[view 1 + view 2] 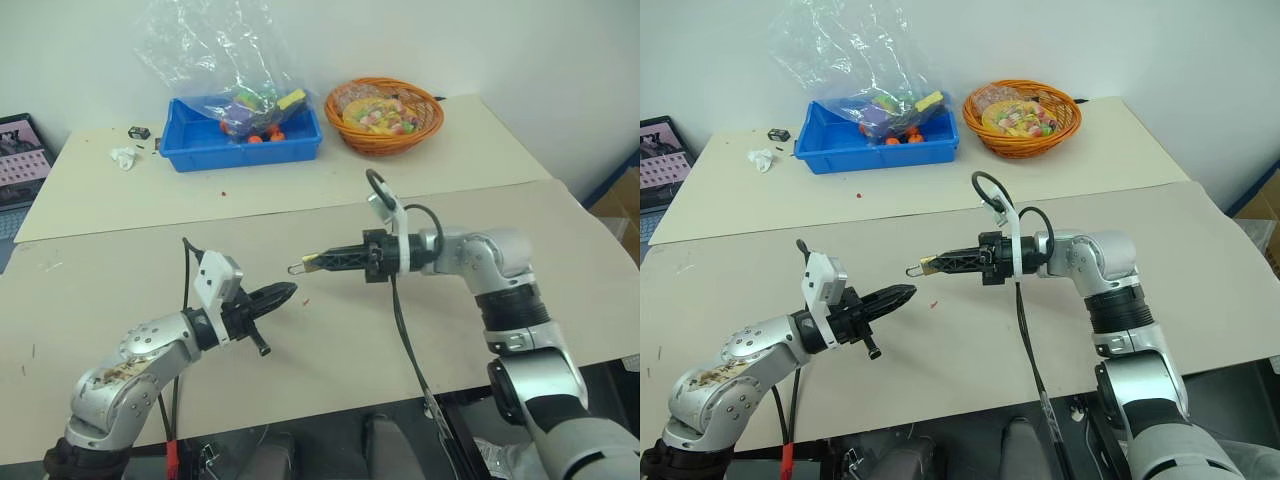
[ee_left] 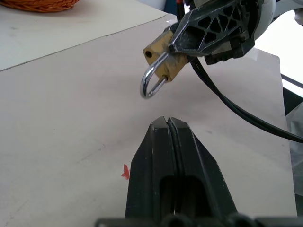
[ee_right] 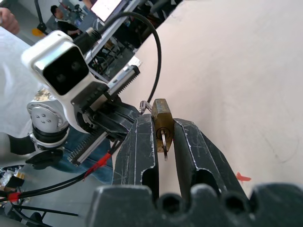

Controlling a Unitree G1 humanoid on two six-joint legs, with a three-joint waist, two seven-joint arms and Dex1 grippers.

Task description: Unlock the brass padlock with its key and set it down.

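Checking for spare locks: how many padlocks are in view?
1: the brass padlock, clamped in the right gripper above the table. The blue bin's contents could hide others.

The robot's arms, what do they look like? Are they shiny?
Yes. Both arms are made of rounded silver metal pieces with black rings at the joints. Each ends in two black pointed fingers, and the right gripper's fingers have a lattice of holes along their sides. A white boxy camera sits on each wrist, and a black cable hangs in loops from each arm.
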